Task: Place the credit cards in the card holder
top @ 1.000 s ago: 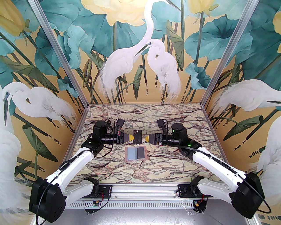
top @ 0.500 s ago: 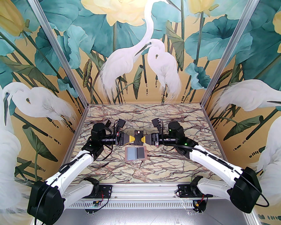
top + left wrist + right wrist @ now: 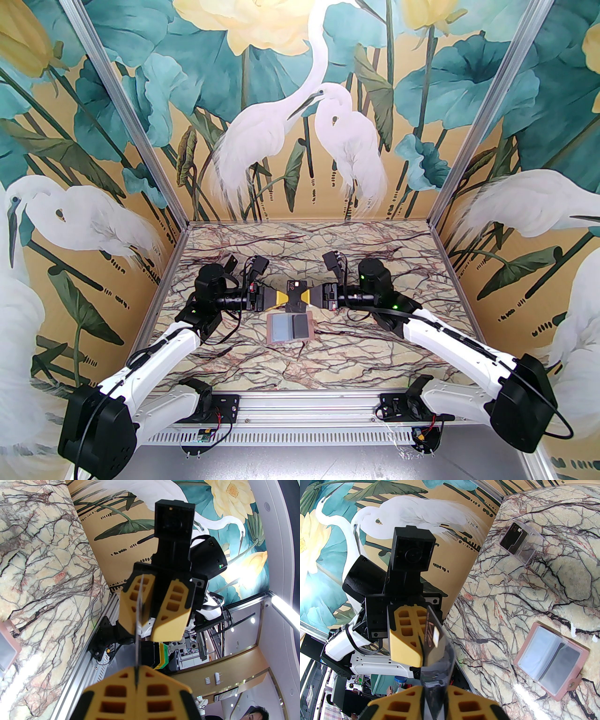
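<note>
- Holding: black card [image 3: 296,288] is carried in the air between the two claws, lettered face turned roughly upward, off the worktop [image 3: 356,361].
- Left claw [image 3: 281,298]: clamped fully shut on one long edge of the black card.
- Right claw [image 3: 307,298]: jaws are set narrowly apart about the opposite edge. Whether they press on the card cannot be told.
- Card holder [image 3: 280,328]: laid open and flat on the worktop, just on the near side of the claws and untouched by them. One sleeve is pale and one dark, and whether the dark one is filled cannot be told.
- Second black card [image 3: 514,538]: kept in a clear box [image 3: 530,550] farther back on the worktop, apart from the card holder.
- Hazard, handover: the black card could be dropped or twisted if one grip is let go before the other is seated, because the plastic is thin and slick and only a small bite is taken.
- Hazard, bowing: the card could be flexed if the claws are driven toward each other while both are clamped.
- Hazard, contact: the opposed fingertips are nearly met, so a small advance could knock them together.
- Hazard, insertion: the card holder is pinned by nothing, so it could be shoved along or folded by a card edge that misses the thin sleeve mouth.
- Room: open worktop is left to both sides and toward the near rail [image 3: 300,404]. The painted walls [image 3: 93,211] are well apart. Backward travel is limited by the clear box.
</note>
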Tool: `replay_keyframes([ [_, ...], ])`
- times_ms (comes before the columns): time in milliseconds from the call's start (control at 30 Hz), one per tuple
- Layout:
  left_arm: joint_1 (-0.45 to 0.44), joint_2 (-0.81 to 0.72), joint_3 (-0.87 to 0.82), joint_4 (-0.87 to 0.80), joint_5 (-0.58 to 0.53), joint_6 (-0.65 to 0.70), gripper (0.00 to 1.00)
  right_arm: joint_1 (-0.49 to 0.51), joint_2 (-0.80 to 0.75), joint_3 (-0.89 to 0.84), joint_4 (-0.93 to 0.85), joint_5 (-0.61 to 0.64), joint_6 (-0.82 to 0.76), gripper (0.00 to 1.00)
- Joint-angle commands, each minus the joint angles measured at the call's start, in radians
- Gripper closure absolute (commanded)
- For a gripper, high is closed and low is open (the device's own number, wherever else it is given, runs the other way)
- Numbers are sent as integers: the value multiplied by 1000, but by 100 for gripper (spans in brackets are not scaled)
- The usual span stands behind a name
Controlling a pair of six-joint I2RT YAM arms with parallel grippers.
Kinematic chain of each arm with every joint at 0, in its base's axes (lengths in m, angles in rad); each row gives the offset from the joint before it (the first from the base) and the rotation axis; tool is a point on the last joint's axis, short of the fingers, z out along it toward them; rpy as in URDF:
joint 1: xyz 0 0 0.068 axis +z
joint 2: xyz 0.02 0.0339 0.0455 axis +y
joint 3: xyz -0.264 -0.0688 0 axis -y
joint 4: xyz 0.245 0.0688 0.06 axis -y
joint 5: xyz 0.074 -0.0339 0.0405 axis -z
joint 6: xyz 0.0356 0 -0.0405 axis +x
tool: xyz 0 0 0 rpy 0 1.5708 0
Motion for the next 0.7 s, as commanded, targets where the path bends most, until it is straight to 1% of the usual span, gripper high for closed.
replay_keyframes([
  [0, -7, -13, -9, 22, 26, -9, 100, 8, -4, 12, 26, -13, -1, 79],
  [233, -7, -13, -17, 23, 31, -9, 100, 9, -6, 6, 27, -11, -5, 88],
  [367, -7, -16, -18, 4, 24, -1, 100, 9, -11, 8, 18, 5, -8, 99],
  [400, -7, -18, -17, -12, 10, 7, 89, 9, -13, 10, 10, 12, -11, 100],
  [433, -7, -23, -9, -46, -11, 23, 74, 10, -15, 11, -1, 20, -16, 100],
  [467, -5, -32, 3, -101, -49, 55, 61, 9, -16, 11, -19, 34, -24, 100],
  [500, -2, -46, 20, -191, -102, 105, 52, 9, -15, 12, -41, 49, -32, 100],
  [567, 11, -80, 53, -359, -230, 201, 41, 8, -10, 10, -76, 71, -48, 100],
  [633, 30, -114, 82, -534, -401, 269, 33, 6, 6, 1, -110, 102, -59, 100],
  [667, 47, -129, 88, -603, -476, 290, 33, 6, 16, -4, -132, 120, -66, 100],
])
